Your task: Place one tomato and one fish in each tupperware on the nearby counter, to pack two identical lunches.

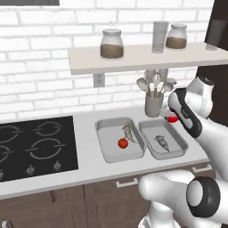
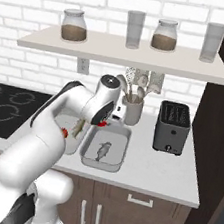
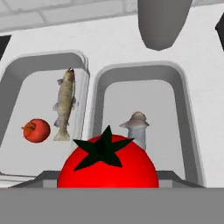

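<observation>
Your gripper (image 1: 173, 118) is clamped on a red round tomato (image 3: 108, 162) above the right light-grey rectangular tray (image 1: 177, 138), which holds one grey fish (image 1: 162, 142); left of it, the matching tray (image 1: 103, 143) holds a tomato (image 1: 123, 143) and a brownish fish (image 1: 128, 132).

So there's a black induction hob (image 1: 35, 147) set flush at the left, and a grey cup of pale wooden spoons and spatulas (image 1: 154, 99) back by the white brick wall (image 1: 40, 67). A black two-slot toaster (image 2: 172, 126) sits off right. Up on the thin pale wall shelf (image 2: 122, 52): two brown-filled glass jars (image 2: 74, 26) and two empty glass tumblers (image 2: 134, 29).
</observation>
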